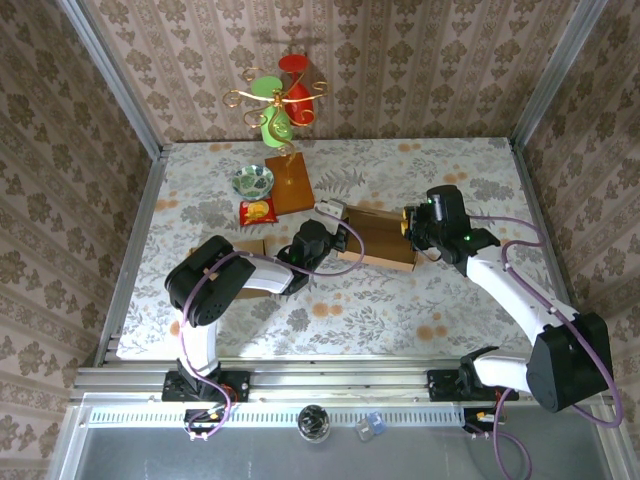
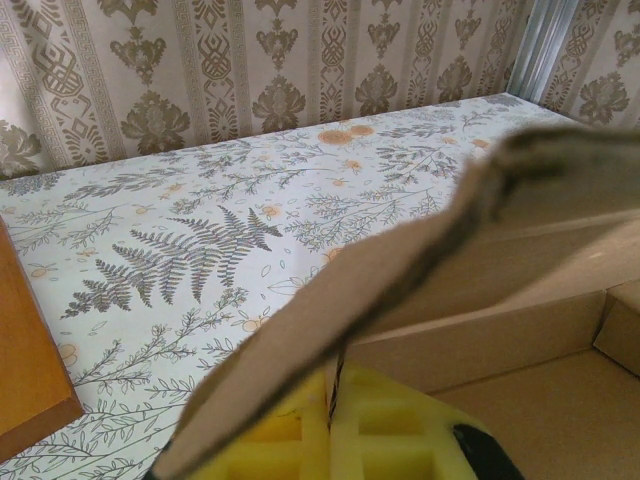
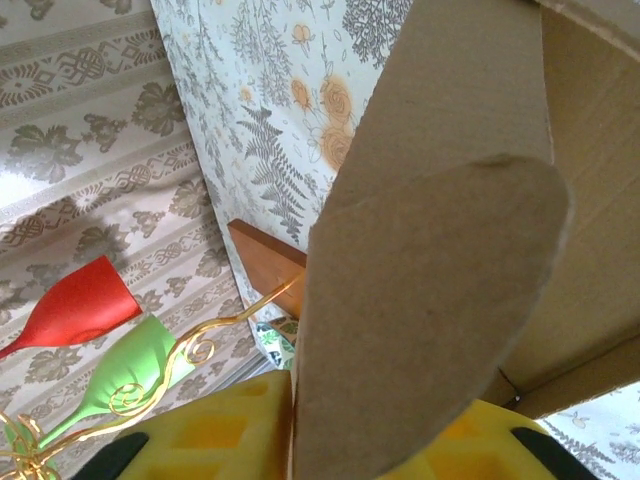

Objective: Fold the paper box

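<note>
Wrist cams mostly get blurry cardboard, so much of the paper box (image 1: 380, 240) is hidden there. The left gripper (image 1: 330, 240) is pinched tight on one end flap, and the right gripper (image 1: 410, 232) is closing on the flap at the other end, with the box between them. The floral table (image 1: 400, 300) has wallpapered walls on three sides. A wooden board (image 1: 290, 185) sits just beyond the left fingers, with open tabletop on the near side.

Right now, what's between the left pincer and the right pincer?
The paper box: in the top view it spans the stretch from the left pincer to the right pincer, with a flap in each.
</note>
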